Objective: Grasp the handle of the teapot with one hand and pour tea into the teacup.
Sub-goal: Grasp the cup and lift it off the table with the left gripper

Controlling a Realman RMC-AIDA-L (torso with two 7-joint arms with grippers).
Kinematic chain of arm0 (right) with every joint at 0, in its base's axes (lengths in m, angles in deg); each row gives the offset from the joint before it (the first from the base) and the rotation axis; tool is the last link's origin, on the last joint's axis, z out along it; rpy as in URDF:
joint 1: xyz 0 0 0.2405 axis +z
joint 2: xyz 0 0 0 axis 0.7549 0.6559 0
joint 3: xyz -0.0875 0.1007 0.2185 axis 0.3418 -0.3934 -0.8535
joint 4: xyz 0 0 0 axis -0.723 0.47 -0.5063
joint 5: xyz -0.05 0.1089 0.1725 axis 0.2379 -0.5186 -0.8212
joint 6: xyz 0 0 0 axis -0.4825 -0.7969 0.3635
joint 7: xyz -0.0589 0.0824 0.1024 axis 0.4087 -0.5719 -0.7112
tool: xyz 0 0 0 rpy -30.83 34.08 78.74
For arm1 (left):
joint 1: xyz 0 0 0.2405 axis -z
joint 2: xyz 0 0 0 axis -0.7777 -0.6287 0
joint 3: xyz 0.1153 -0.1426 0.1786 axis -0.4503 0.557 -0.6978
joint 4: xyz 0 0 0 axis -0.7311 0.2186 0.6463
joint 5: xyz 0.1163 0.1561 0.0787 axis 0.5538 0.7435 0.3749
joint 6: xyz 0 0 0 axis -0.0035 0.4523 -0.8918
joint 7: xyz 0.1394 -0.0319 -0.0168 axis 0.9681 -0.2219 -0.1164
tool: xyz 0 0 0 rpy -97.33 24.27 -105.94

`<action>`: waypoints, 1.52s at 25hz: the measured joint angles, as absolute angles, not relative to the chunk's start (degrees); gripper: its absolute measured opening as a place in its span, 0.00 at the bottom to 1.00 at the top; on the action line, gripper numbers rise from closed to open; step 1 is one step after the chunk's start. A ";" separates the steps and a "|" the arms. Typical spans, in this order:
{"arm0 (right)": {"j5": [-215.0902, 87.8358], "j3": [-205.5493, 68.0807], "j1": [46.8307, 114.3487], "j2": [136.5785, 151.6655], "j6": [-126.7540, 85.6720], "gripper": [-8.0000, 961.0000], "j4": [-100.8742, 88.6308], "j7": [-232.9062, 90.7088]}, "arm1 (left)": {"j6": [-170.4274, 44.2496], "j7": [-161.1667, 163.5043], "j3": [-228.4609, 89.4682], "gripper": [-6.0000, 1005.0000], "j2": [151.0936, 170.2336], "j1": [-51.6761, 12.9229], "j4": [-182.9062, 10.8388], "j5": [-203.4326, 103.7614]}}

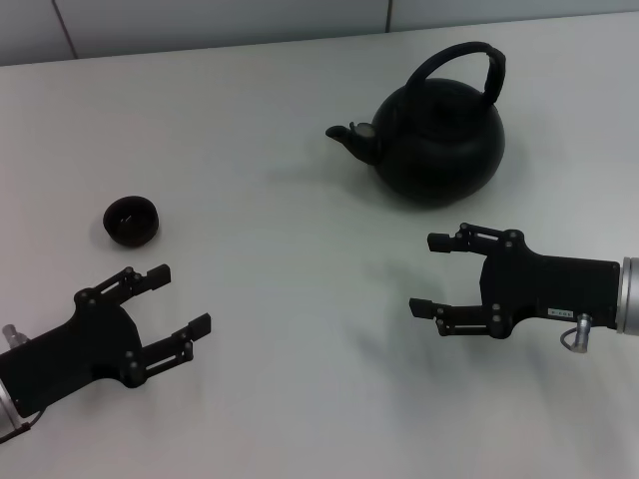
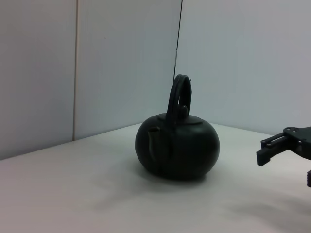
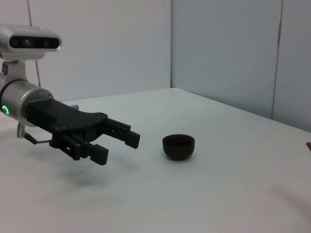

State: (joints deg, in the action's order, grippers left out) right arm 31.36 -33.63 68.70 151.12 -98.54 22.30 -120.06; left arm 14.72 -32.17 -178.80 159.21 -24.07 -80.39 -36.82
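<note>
Pale grey wall panels (image 1: 200, 25) back a plain white worktop (image 1: 280, 259). On it stand the teapot (image 1: 434, 140) and the teacup (image 1: 131, 221), well apart from each other.

Left gripper (image 1: 178, 301): hovers low over the near side of the worktop, fingers (image 1: 158, 274) spread wide, holding nothing. The teacup sits just beyond and slightly outboard of its fingertips, upright, not touching them. The right wrist view shows the same: left gripper (image 3: 119, 145) open, teacup (image 3: 178, 146) a short way past the fingertips.

Right gripper (image 1: 427, 274): also over the near worktop, fingers wide apart and empty, pointing across toward the left side. The teapot stands behind these fingers, apart from them, spout (image 1: 349, 138) toward the left arm's side. The handle (image 1: 461, 63) arches upright over the round body, ungrasped. In the left wrist view the teapot (image 2: 177, 148) rests flat, with one right-gripper finger (image 2: 274, 148) showing beside it.
</note>
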 joint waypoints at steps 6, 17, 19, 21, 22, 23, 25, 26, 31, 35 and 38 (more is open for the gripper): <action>31.36 -33.63 68.70 151.12 -98.54 0.87 22.30 -120.06 | 14.39 -31.61 -176.91 0.80 159.15 -24.11 -80.35 -37.40; 31.35 -33.64 68.48 151.12 -98.92 0.87 22.28 -120.10 | 1.23 -28.60 -166.09 0.80 159.15 -25.22 -88.64 -37.11; 31.35 -33.64 68.42 151.12 -98.93 0.87 22.29 -120.13 | -1.09 -28.48 -166.07 0.80 159.32 -25.22 -89.75 -37.05; 31.35 -33.64 68.42 151.11 -98.95 0.87 22.30 -120.29 | -3.02 -28.44 -166.21 0.80 159.45 -25.17 -90.65 -36.99; 31.35 -33.64 68.42 151.10 -98.96 0.87 22.31 -120.38 | -3.62 -28.43 -166.26 0.80 159.49 -25.08 -90.88 -36.92; 31.35 -33.64 68.42 151.08 -98.98 0.87 22.38 -120.42 | -4.60 -28.42 -166.28 0.80 159.60 -24.91 -91.17 -36.87; 31.35 -33.64 68.42 151.06 -99.03 0.87 22.58 -120.48 | -6.08 -28.42 -166.21 0.80 159.77 -24.64 -91.49 -36.86; 31.35 -33.63 68.40 151.06 -99.04 0.87 22.70 -120.48 | -6.67 -28.46 -166.25 0.80 159.79 -24.58 -91.77 -36.85; 31.35 -33.04 68.31 151.10 -99.13 0.87 22.97 -120.75 | -10.20 -28.97 -166.34 0.80 159.88 -24.28 -93.09 -36.86; 31.35 -32.48 68.22 151.12 -99.16 0.87 23.48 -121.37 | -13.59 -29.14 -166.60 0.80 160.31 -23.19 -93.32 -36.75; 31.35 -31.76 68.09 151.12 -99.16 0.87 24.13 -121.95 | -14.19 -29.32 -166.64 0.80 160.50 -23.06 -93.32 -36.73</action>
State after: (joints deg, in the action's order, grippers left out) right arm 31.35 -31.76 68.09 151.12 -99.16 24.13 -121.95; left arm -14.19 -29.32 -166.64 160.50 -23.06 -93.32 -36.73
